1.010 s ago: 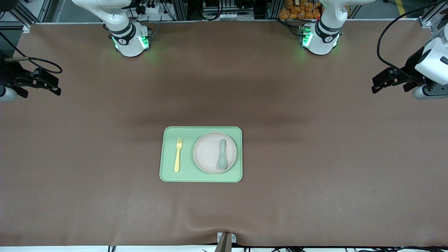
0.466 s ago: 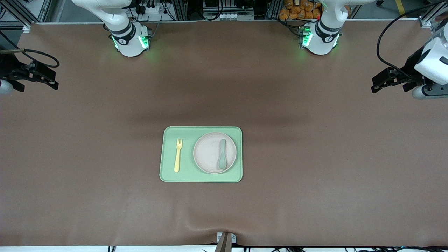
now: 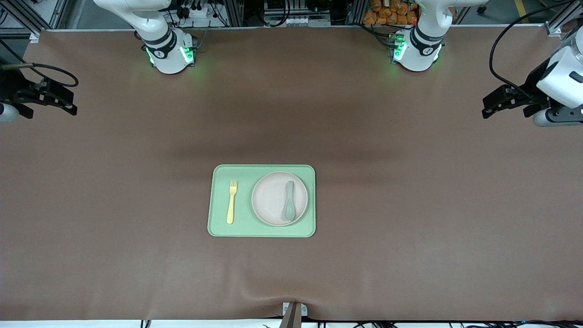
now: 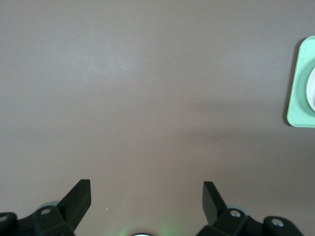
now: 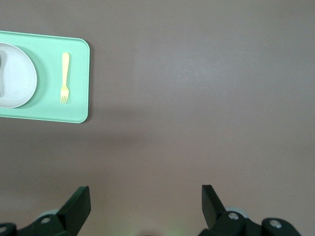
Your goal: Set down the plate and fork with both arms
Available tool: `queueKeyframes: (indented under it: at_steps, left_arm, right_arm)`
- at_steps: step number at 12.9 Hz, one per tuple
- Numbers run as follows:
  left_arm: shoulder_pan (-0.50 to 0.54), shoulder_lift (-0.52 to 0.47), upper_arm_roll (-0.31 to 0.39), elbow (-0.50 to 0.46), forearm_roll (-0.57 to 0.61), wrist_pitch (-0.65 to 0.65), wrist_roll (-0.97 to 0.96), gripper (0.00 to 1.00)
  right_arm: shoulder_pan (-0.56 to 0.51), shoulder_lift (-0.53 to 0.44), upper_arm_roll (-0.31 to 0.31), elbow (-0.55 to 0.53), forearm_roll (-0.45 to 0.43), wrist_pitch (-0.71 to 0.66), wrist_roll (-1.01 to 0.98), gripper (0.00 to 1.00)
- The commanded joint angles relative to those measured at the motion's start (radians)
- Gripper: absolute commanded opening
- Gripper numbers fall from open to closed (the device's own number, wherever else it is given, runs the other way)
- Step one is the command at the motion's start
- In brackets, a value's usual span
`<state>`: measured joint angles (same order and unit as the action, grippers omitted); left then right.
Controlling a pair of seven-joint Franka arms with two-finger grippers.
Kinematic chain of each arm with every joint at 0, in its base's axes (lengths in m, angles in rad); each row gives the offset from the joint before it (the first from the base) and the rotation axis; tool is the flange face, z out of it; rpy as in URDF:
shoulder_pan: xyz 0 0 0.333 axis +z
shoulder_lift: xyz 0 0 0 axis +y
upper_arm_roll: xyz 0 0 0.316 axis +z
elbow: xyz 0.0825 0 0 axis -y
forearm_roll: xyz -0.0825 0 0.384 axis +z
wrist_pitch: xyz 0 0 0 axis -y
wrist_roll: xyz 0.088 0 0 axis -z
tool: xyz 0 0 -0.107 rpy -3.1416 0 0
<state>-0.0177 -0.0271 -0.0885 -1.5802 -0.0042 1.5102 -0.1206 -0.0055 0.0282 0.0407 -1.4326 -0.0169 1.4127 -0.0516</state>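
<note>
The off-white plate [image 3: 272, 200] sits on the light green tray [image 3: 218, 228], in the half toward the left arm's end. The pale yellow fork [image 3: 232, 202] lies on the tray beside the plate, toward the right arm's end. My left gripper [image 3: 485, 107] hangs open and holds nothing, over the table's edge at the left arm's end. My right gripper [image 3: 73, 104] is open with nothing in it, over the edge at the right arm's end. The left wrist view shows the open left gripper [image 4: 146, 189] and the tray's corner [image 4: 298, 98]. The right wrist view shows the open right gripper [image 5: 146, 192], the fork [image 5: 64, 77] and the plate [image 5: 17, 73].
A muted green spoon [image 3: 289, 207] lies in the plate. The tray stands mid-table on the brown mat [image 3: 410, 228]. The two arm bases [image 3: 169, 53] [image 3: 416, 50] stand along the table edge farthest from the front camera.
My right gripper has drifted slightly toward the robots' base side of the table. Tray, plate, fork and spoon have not moved.
</note>
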Motion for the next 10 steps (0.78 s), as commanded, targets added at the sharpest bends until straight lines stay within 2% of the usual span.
queueKeyframes:
  at_steps: [1,4,7,10]
  left_arm:
    - [0.004,-0.025,-0.013,-0.003,-0.002,-0.039,0.021,1.0]
    - [-0.001,-0.013,-0.017,0.04,0.009,-0.041,0.016,1.0]
    - [-0.001,-0.013,-0.019,0.04,0.012,-0.045,0.018,1.0]
    - [0.001,-0.011,-0.019,0.04,0.012,-0.045,0.018,1.0]
  right_arm:
    - [-0.011,-0.002,0.01,0.012,-0.002,-0.026,-0.001,1.0]
    - [-0.013,0.001,0.01,0.011,0.003,-0.046,-0.007,1.0]
    - [-0.008,0.001,0.011,0.009,0.006,-0.063,-0.005,1.0]
    - [-0.013,0.001,0.01,0.007,0.044,-0.083,-0.004,1.0]
